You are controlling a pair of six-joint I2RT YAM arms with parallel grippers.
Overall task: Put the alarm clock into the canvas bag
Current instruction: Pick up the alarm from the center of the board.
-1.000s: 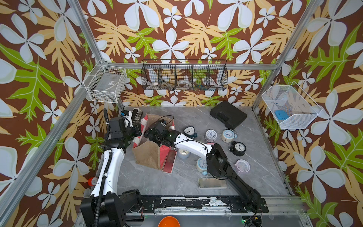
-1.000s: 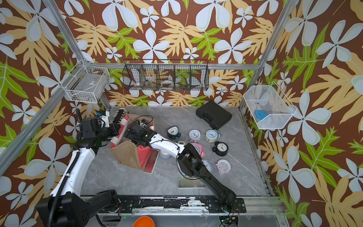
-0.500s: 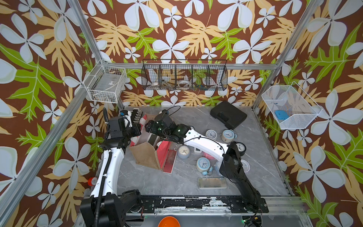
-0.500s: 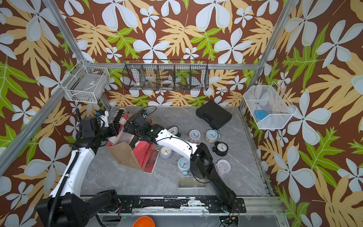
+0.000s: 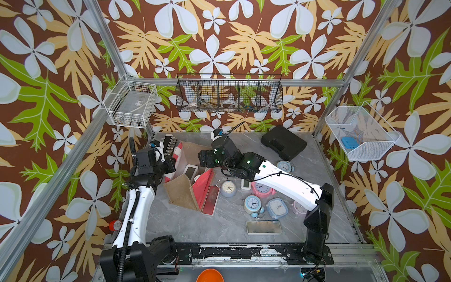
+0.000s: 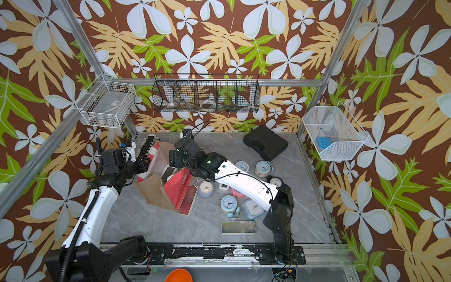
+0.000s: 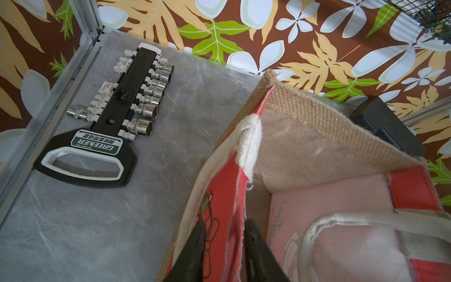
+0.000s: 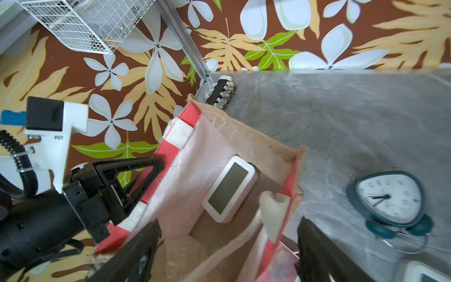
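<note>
Right wrist view is showing the alarm clock [image 8: 229,189] lying in the canvas bag [image 8: 256,144], below and ahead of the empty, wide-open right pincer [image 8: 228,227], long axis paralleling the red panels [image 8: 156,156]; left pincer [image 7: 224,223] is straddling one of them, jaws slightly parted.

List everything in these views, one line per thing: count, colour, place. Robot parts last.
canvas bag: one, tan burlap and red, left of table, mouth open.
digital clock: one, white, inside the bag.
alarm clocks: about nine, blue, pink, grey, white, black, on table right of bag.
flat tray: one, red, beside the bag.
flat tin: one, silvery, table front.
case: one, black, back right.
socket rail: one, black with chrome sockets, back left corner.
wire baskets: three, one black, two white, on walls.
left gripper: black, jaws parted astride the bag's red wall.
right gripper: black, open, above the bag's mouth.
</note>
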